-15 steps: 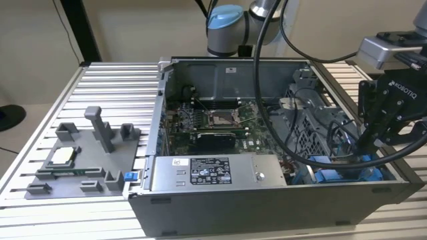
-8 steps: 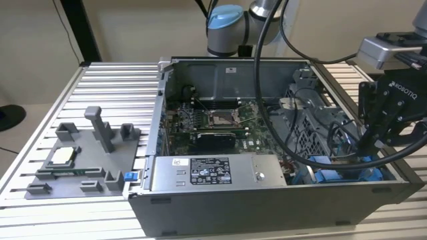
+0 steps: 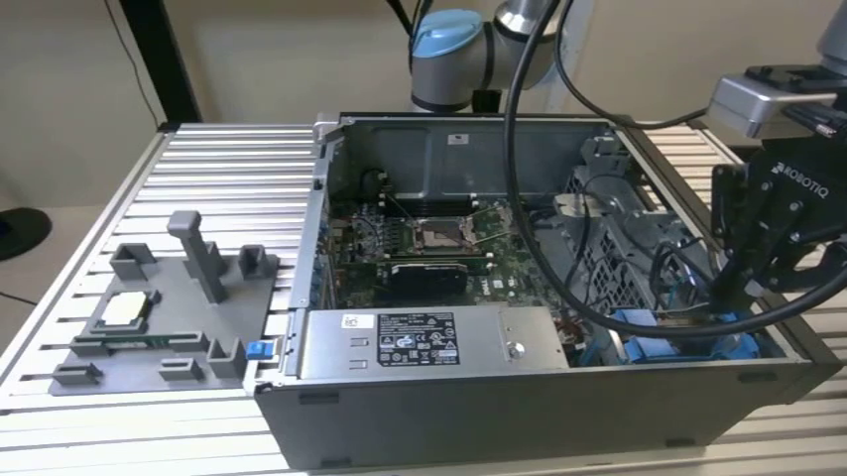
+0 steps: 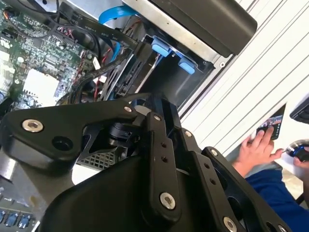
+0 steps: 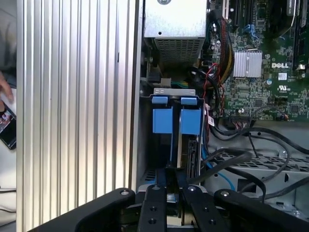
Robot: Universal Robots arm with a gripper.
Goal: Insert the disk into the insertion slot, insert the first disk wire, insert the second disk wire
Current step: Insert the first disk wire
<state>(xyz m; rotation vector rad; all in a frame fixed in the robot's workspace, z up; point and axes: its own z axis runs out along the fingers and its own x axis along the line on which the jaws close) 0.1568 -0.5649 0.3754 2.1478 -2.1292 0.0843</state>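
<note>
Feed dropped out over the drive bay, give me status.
Tool low over insertion slot. Disk sits down in slot. Black cables close beside.

A ribbed aluminium table point(image 3: 218, 164) is seen. An open grey computer case point(image 3: 530, 421) is placed on it, and a grey plastic fixture point(image 3: 198, 332) is set beside it, on the exterior view's left.

White lettering runs down the black body of my gripper point(image 3: 727, 294) in the exterior view. The grey power-supply box point(image 3: 530, 342) carries a label point(image 3: 415, 340) of small print and marks, too fine for me to make out. In the first wrist view the green circuit board point(image 5: 241, 96) bears a white logo point(image 5: 278, 65), a small white sticker point(image 5: 282, 76) near it and a printed approval mark point(image 5: 282, 88).
</note>
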